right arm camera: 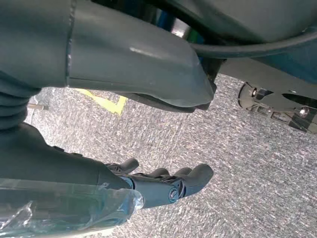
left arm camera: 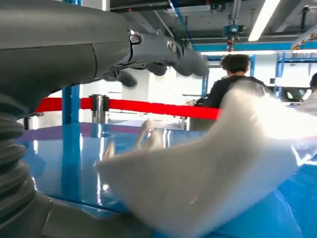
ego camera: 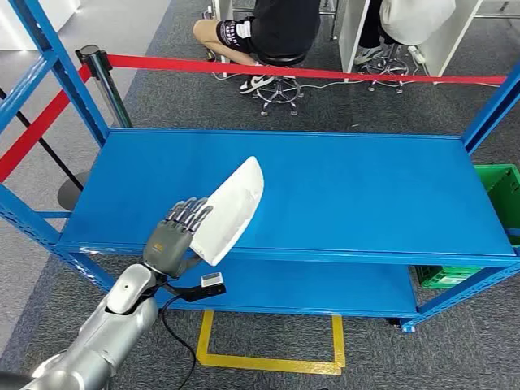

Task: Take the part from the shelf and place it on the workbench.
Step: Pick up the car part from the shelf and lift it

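Observation:
The part (ego camera: 233,210) is a white, curved, scoop-shaped shell. My left hand (ego camera: 175,236) is open around its near end, with the part tilted above the front edge of the blue shelf (ego camera: 368,187), left of the middle. In the left wrist view the white part (left arm camera: 209,183) lies just over the glossy blue shelf top (left arm camera: 67,163), with my dark fingers (left arm camera: 168,54) reaching above it. My right hand (right arm camera: 164,186) hangs over grey carpet, its fingers loosely stretched with nothing in them.
A red belt barrier (ego camera: 294,71) on a black post (ego camera: 101,77) runs behind the shelf. A person (ego camera: 276,32) sits on a stool beyond it. A green crate (ego camera: 503,195) stands at the right end. Yellow floor tape (ego camera: 270,357) marks the carpet below.

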